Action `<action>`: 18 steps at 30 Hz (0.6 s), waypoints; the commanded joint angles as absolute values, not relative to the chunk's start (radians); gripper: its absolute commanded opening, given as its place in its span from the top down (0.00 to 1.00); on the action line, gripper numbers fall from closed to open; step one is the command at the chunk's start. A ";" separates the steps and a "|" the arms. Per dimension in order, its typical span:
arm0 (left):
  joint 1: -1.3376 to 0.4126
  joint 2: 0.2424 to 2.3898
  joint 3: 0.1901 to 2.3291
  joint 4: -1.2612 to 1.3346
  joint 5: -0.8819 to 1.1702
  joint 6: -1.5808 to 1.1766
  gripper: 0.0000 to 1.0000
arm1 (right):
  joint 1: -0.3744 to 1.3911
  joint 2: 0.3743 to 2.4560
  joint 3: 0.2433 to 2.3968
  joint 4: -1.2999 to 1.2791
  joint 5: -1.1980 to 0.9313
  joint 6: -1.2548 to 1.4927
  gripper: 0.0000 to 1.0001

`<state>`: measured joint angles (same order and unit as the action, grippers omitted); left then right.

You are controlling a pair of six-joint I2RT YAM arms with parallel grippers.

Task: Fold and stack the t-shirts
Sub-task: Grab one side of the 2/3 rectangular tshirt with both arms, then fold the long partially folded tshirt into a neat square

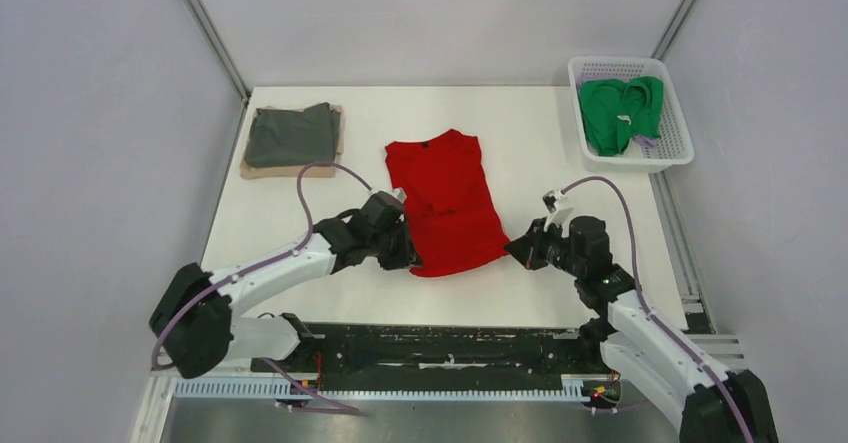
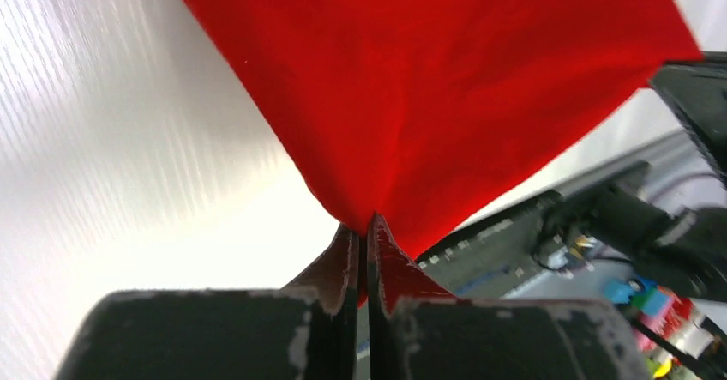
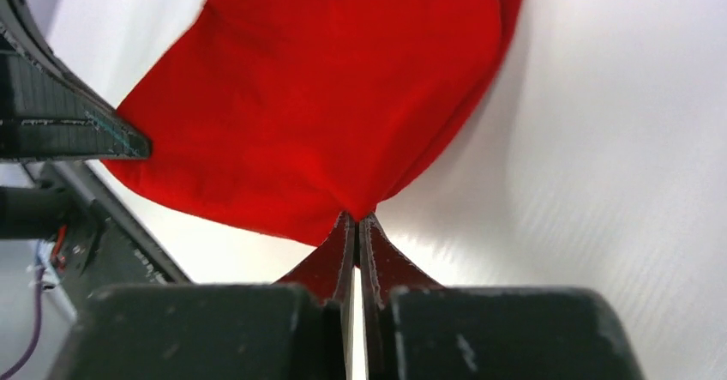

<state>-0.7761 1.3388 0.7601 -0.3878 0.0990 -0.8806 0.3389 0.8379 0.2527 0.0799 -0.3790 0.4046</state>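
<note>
Both grippers are pressed together on the red shirt (image 1: 445, 203). The left gripper (image 2: 364, 226) pinches its near left hem corner and the right gripper (image 3: 356, 219) pinches the near right one, with the cloth running away ahead of the fingers across the table (image 1: 560, 153). The shirt looks soft, light and limp, so it will likely sag between the two holds. The corners seem the right places to grip, level and taut. Bare tabletop beyond the collar leaves room to carry the hem forward. Far ahead and left of the left gripper, a grey shirt (image 1: 290, 133) sits on a tan shirt (image 1: 290, 171). Far ahead and right of the right gripper, a basket (image 1: 620, 62) at the table's edge holds a green shirt (image 1: 620, 113).
</note>
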 commanded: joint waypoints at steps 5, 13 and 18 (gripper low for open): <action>-0.787 1.072 0.769 -0.480 0.189 -0.881 0.98 | 0.348 0.609 0.326 -0.031 -0.461 0.390 1.00; -0.680 1.119 0.862 -0.509 0.136 -0.888 0.98 | 0.347 0.801 0.496 0.096 -0.406 0.408 1.00; -0.540 1.154 0.890 -0.431 0.173 -0.849 0.98 | 0.347 1.002 0.634 0.151 -0.370 0.389 1.00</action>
